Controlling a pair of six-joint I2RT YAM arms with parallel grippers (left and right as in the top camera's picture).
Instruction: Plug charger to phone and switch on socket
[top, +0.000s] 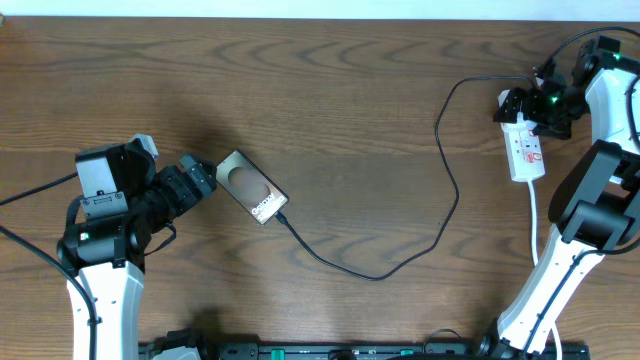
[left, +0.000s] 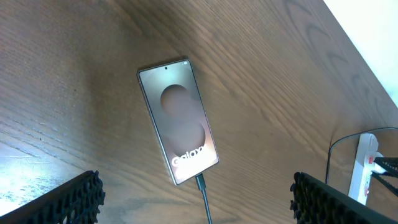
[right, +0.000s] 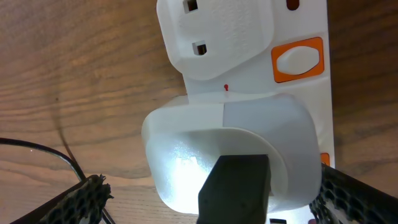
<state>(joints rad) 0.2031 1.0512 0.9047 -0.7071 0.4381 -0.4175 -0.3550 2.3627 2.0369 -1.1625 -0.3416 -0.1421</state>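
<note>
While the left arm (top: 105, 250) sits low at the near left corner, bent at the elbow and reaching out to its right, its gripper (top: 208, 178) stops just short of the phone (top: 252, 187) with nothing in it. In the wrist view the two fingers (left: 68, 199) are way out at the bottom corners, so wide apart. The phone lies flat and angled on the bench (top: 330, 90), screen up with the white Galaxy lettering showing. The charger (top: 440, 230) has its tip right at the phone's short edge by that lettering, looks plugged in. From there the black cable loops across the wood and up to the far right. The right arm (top: 575, 220) stands up from the near right corner and folds back over, with its gripper (top: 522, 108) hanging over the top end of the socket (top: 527, 150). Its fingers (right: 74, 202) are spread too, either side of the white adapter (right: 230, 155); can't tell if they touch it. There's an orange-framed switch (right: 298, 60) beside the next plug (right: 214, 37). The bench is dark brown woodgrain, with a pale strip past the far edge.
</note>
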